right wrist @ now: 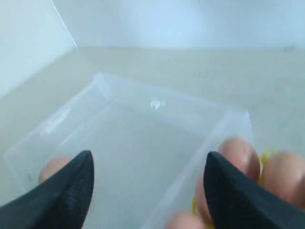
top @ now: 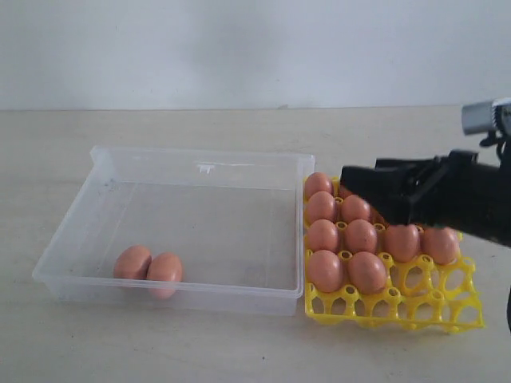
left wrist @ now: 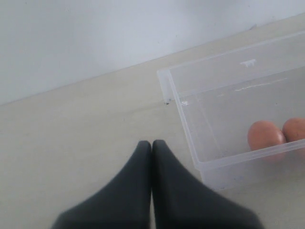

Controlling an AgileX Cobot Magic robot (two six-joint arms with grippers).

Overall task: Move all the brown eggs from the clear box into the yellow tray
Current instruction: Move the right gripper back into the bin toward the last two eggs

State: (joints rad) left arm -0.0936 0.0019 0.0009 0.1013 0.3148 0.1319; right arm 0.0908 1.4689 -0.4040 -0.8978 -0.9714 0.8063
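Two brown eggs (top: 132, 262) (top: 165, 271) lie touching in the front left corner of the clear box (top: 200, 155). Several more brown eggs (top: 361, 236) sit in cups of the yellow tray (top: 415, 307), which stands right of the box. My right gripper (top: 355, 187) hovers over the tray's far side, pointing toward the box. It is open (right wrist: 148, 157) with nothing between its fingers. My left gripper (left wrist: 151, 143) is shut and empty over bare table beside the box (left wrist: 183, 124), with the two eggs (left wrist: 265, 136) seen through its wall.
The tray's front right cups (top: 447, 299) hold nothing. The pale table (top: 239, 351) runs all around, with a white wall (top: 239, 48) behind it. The box's floor (top: 215, 231) is bare apart from the two eggs.
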